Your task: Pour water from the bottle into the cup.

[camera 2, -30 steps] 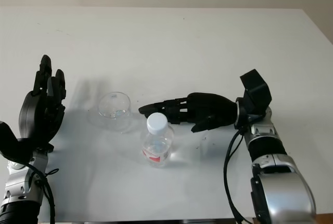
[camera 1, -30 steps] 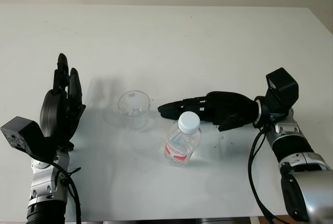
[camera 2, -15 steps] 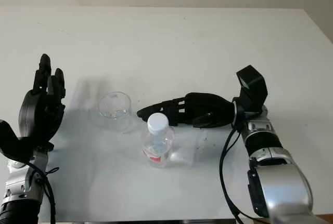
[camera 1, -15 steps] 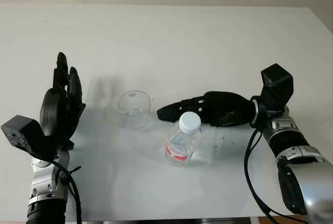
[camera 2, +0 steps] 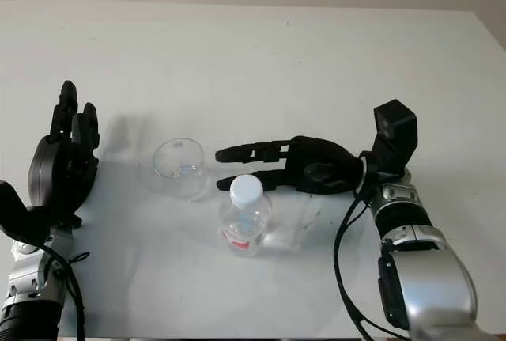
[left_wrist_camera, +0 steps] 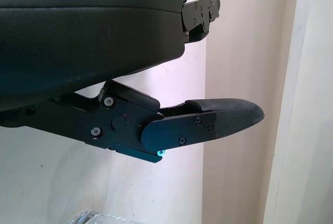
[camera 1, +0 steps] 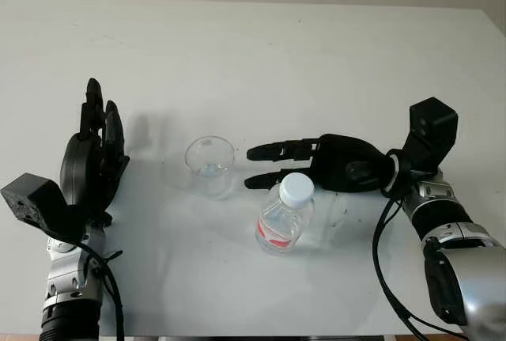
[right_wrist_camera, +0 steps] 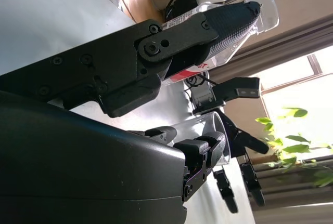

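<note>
A clear water bottle [camera 1: 279, 221] with a white cap [camera 1: 297, 188] and red label stands upright near the table's middle. Just to its left and a little farther back stands a clear cup [camera 1: 210, 165]. My right hand [camera 1: 253, 167] is open and reaches in from the right, just behind the bottle's cap, with its fingertips [camera 1: 254, 153] pointing at the cup. I cannot tell whether it touches the bottle. In the right wrist view the bottle [right_wrist_camera: 188, 75] lies behind the thumb. My left hand [camera 1: 95, 155] is open and held upright at the table's left, apart from the cup.
The white table [camera 1: 253, 56] stretches wide behind the cup and bottle. Its front edge [camera 1: 237, 333] runs well below the bottle. A strip of the cup's rim [left_wrist_camera: 99, 218] appears in the left wrist view.
My right hand has turned at the wrist behind the bottle and stays open. Bottle, cup and left hand stand where they were.
</note>
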{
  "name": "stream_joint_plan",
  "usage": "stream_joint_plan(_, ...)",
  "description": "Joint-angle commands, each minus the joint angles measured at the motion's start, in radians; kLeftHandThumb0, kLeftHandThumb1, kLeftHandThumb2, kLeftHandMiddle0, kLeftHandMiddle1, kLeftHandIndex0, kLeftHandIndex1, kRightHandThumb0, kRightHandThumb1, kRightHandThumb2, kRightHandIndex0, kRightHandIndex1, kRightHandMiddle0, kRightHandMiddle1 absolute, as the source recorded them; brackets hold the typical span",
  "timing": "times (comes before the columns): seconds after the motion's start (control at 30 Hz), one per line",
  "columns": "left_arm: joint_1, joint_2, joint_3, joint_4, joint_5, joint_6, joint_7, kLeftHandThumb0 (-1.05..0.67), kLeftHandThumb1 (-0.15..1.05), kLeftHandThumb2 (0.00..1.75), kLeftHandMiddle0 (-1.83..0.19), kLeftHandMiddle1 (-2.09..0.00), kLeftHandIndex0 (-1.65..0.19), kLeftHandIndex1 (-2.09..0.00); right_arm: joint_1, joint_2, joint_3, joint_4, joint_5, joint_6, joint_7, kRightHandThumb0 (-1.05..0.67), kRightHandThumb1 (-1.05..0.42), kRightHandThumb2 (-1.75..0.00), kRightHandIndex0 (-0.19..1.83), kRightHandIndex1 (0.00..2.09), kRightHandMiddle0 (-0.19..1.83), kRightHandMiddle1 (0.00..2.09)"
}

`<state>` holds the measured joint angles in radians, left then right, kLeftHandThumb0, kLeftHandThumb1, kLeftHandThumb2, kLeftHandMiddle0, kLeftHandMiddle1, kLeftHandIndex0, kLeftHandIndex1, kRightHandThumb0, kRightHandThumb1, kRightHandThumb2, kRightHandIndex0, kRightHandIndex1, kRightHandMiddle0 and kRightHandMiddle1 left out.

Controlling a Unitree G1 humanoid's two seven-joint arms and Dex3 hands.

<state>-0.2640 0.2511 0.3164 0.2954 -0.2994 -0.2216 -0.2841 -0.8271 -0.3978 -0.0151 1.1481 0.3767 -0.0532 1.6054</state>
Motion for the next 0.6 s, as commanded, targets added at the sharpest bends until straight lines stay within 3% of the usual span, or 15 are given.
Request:
stream_joint_plan(0.0, -0.014, 0.017, 0.006, 0.006, 0.004, -0.010, 0.002, -0.75, 1.05, 0.53, 0.19, 0.00, 0.19, 0.00, 0.012, 0.009, 0.001, -0.019, 0.021, -0.013, 0.009, -0.92, -0.98, -0.06, 0.43, 0.12, 0.34, 0.23)
stream_joint_plan(0.27, -0.037, 0.027, 0.007, 0.031, 0.005, -0.025, -0.001, -0.75, 1.05, 0.52, 0.19, 0.00, 0.19, 0.00, 0.017, 0.039, 0.104, -0.055, 0.082, 0.016, 0.009, -0.92, -0.95, -0.04, 0.42, 0.10, 0.35, 0.25)
stream_joint_plan(0.33, -0.041, 0.028, 0.006, 0.033, 0.008, -0.026, 0.004, -0.75, 1.05, 0.53, 0.19, 0.00, 0.19, 0.00, 0.023, 0.053, 0.121, -0.056, 0.117, 0.026, 0.009, -0.89, -0.94, -0.05, 0.44, 0.10, 0.44, 0.36)
stream_joint_plan(0.57, -0.053, 0.032, 0.008, 0.050, 0.007, -0.045, -0.003, -0.75, 1.05, 0.54, 0.19, 0.00, 0.19, 0.00, 0.011, 0.067, 0.220, -0.064, 0.142, 0.025, 0.009, -0.87, -0.93, -0.05, 0.44, 0.09, 0.38, 0.40)
